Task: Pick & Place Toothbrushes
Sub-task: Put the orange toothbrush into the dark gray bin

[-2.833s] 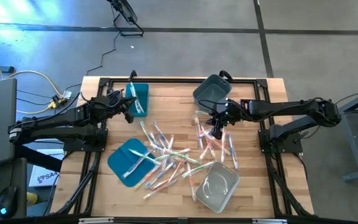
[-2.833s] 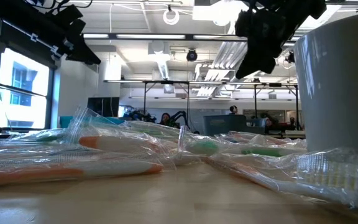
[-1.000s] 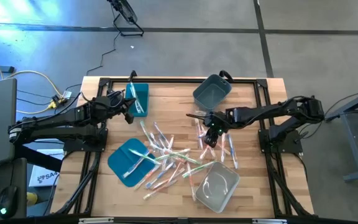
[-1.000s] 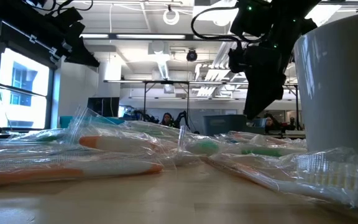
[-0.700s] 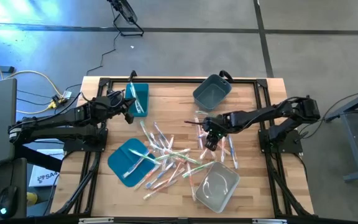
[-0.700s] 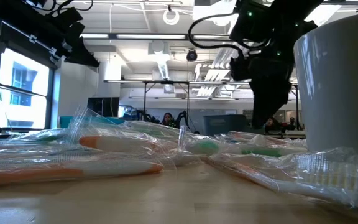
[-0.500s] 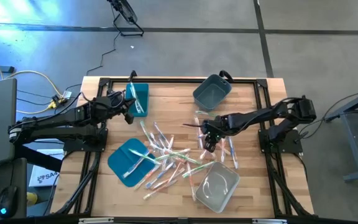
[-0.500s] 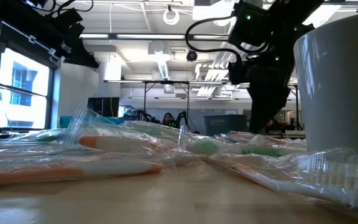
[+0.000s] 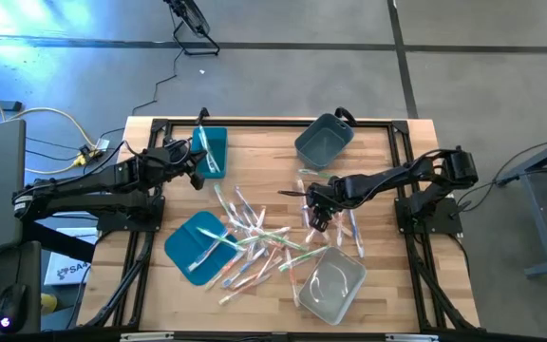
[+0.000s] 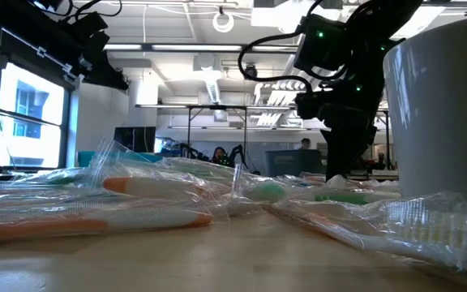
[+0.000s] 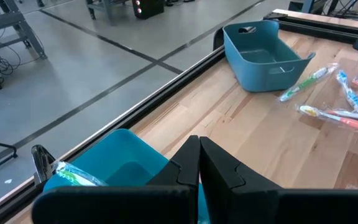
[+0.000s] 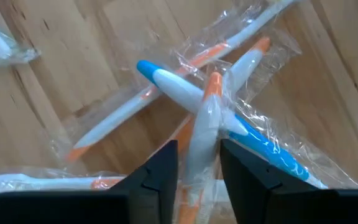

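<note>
On the wooden table [image 9: 264, 161], the toothbrushes [image 9: 254, 237] lie scattered in clear wrappers across the middle, between a teal bin [image 9: 196, 245] near the front left, a grey bin [image 9: 333, 283] near the front right and a grey-blue bin [image 9: 324, 141] at the back. At the pile's right edge, the right gripper [image 12: 197, 163] is down among them, its two fingers [image 12: 160, 168] standing on either side of one orange-and-white toothbrush [image 12: 202, 127] that crosses a blue-and-white one [image 12: 179, 90]; the fingers sit close to the handle, though whether they are pressing it cannot be told. Off to the back left, the left gripper [image 11: 199, 163] hovers over a teal bin [image 9: 212, 149] that holds a green toothbrush [image 11: 73, 175], its fingers pressed together with nothing between them.
</note>
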### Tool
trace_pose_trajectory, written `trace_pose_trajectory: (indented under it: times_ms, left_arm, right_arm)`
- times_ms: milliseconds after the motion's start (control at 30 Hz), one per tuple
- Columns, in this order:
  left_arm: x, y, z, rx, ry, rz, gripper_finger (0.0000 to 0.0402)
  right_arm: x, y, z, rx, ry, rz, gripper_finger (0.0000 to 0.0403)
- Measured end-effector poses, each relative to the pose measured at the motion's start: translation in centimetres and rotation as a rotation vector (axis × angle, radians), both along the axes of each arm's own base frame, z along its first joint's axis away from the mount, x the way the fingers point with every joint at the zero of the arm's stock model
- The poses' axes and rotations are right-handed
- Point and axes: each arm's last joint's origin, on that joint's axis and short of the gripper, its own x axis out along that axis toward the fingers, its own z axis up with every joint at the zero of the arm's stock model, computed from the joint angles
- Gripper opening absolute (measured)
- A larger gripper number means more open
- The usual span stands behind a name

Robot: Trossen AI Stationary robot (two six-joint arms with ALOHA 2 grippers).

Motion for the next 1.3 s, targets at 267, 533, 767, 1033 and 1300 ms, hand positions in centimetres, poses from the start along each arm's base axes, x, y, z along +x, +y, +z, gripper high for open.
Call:
trace_pose_trajectory:
  times_ms: [267,533,767,1033,1300]
  left_arm:
    - [0.0,0.0,0.0,0.0,0.0,0.0,0.0006]
    - [0.0,0.0,0.0,0.0,0.0,0.0,0.0006]
    - [0.0,0.0,0.0,0.0,0.0,0.0,0.0006]
    - [0.0,0.0,0.0,0.0,-0.001,0.0,0.0006]
    - [0.0,0.0,0.0,0.0,0.0,0.0,0.0006]
  right_arm:
    - [0.0,0.0,0.0,0.001,0.0,-0.002,0.0037]
    - [0.0,0.1,0.0,0.029,-0.003,0.007,0.0019]
    - [-0.2,0.1,1.6,0.032,-0.077,0.012,0.0014]
    - [-1.0,-0.1,5.6,0.007,-0.258,0.035,0.0014]
    - [-1.8,-0.3,9.8,-0.057,-0.499,0.061,0.0014]
